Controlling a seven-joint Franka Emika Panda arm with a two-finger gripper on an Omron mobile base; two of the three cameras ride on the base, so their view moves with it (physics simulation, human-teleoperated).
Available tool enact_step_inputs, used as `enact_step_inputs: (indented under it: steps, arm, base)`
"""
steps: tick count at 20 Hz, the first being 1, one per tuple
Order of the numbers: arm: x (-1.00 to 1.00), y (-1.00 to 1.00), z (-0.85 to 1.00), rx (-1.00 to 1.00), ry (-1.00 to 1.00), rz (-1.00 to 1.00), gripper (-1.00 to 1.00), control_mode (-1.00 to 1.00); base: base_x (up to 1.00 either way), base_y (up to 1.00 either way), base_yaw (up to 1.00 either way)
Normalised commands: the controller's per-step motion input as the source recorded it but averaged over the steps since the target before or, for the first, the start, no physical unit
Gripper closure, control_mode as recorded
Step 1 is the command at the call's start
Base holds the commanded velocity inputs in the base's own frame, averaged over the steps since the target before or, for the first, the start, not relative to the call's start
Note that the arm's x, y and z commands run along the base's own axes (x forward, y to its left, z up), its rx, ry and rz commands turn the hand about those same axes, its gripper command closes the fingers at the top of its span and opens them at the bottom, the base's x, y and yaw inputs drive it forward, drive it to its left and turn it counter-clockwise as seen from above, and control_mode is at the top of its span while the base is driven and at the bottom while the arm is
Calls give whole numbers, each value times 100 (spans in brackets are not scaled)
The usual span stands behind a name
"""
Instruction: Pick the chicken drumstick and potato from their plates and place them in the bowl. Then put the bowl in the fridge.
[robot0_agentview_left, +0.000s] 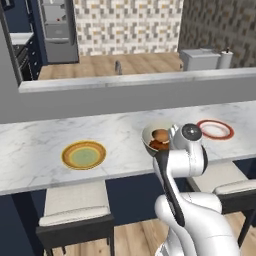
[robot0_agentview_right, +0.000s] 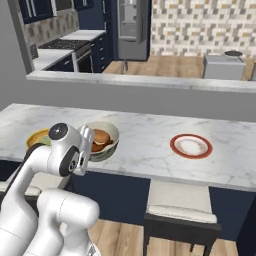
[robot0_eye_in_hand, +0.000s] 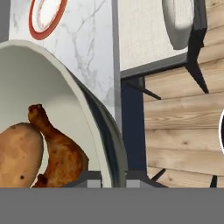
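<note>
The bowl (robot0_eye_in_hand: 52, 87) is pinched by its rim between my gripper's (robot0_eye_in_hand: 113, 179) fingertips, one inside the wall and one outside, pressed nearly together on the thin edge. Inside it the potato (robot0_eye_in_hand: 17, 155) lies against the chicken drumstick (robot0_eye_in_hand: 59, 151), so both are loaded and what remains is carrying the bowl to the fridge (robot0_agentview_left: 59, 27). From the base views the bowl seems to hang at the near edge of the marble counter (robot0_agentview_left: 125, 135), beside my wrist; I cannot tell whether it is clear of the stone. A rim grip on a loaded bowl is weak, so I judge I should keep it level, move slowly and avoid rolling the wrist, or the food may slide and lever the wall out of my fingers. On the counter sit an orange-rimmed plate (robot0_agentview_left: 83, 154) and a red-rimmed plate (robot0_agentview_left: 215, 129), well apart. Stools (robot0_agentview_left: 75, 205) stand below over wooden floor, and the fridge is far across the kitchen
</note>
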Motion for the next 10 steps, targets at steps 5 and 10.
enact_step_inputs:
  steps: [5, 10]
  arm:
    - [0, 0, 0, 0, 0, 0, 100, 100]
    - [0, 0, 0, 0, 0, 0, 100, 100]
  base:
    - [-69, -1, -14]
    - [-14, -3, -77]
